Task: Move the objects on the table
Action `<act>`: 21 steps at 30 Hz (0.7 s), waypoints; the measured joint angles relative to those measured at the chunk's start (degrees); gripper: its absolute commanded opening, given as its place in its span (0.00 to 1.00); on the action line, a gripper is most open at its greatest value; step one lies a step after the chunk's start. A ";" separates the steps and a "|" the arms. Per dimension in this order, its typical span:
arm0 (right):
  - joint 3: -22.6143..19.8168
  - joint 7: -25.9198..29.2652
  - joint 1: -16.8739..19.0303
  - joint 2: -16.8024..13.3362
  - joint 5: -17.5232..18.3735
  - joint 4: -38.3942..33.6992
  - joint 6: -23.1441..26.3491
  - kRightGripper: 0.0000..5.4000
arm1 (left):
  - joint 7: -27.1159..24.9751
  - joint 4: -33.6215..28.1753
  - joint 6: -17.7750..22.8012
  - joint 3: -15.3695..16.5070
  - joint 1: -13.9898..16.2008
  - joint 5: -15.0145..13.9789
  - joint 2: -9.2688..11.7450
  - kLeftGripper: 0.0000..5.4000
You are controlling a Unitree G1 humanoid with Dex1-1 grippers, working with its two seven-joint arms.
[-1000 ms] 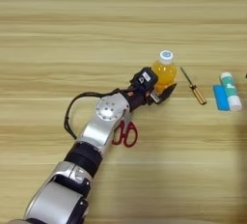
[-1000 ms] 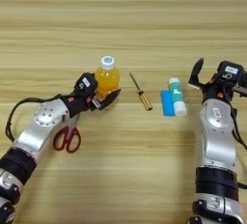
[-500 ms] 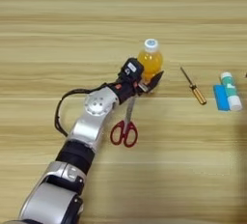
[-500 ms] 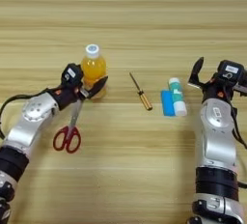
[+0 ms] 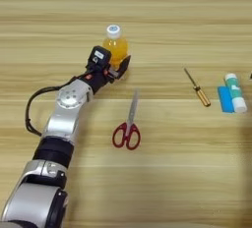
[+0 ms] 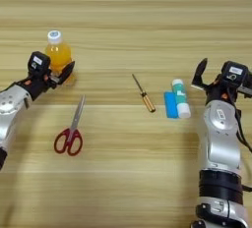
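Reaching forward across the surface (image 5: 162, 183), the left tool (image 5: 114, 68) grips the juice bottle (image 5: 114, 45); the right tool (image 6: 216, 74) sits upright beside the glue stick (image 6: 180, 98), fingers apart.

I see juice bottle (image 5: 115, 46) upright between left gripper (image 5: 116, 68) fingers; scissors (image 5: 127, 125) near below it; screwdriver (image 5: 197, 87), blue block (image 5: 225, 99), glue stick (image 5: 235, 92) beside right gripper (image 6: 209, 76).
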 measured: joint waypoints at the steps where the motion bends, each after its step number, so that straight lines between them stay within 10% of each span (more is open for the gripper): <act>1: -0.01 0.00 0.00 0.00 0.00 0.00 0.00 1.00 | 0.42 0.87 0.01 0.29 0.00 0.02 0.35 0.62; 21: 0.30 0.36 0.00 0.00 -0.01 0.00 0.16 1.00 | 2.81 4.40 -0.45 0.88 0.51 0.42 1.27 0.69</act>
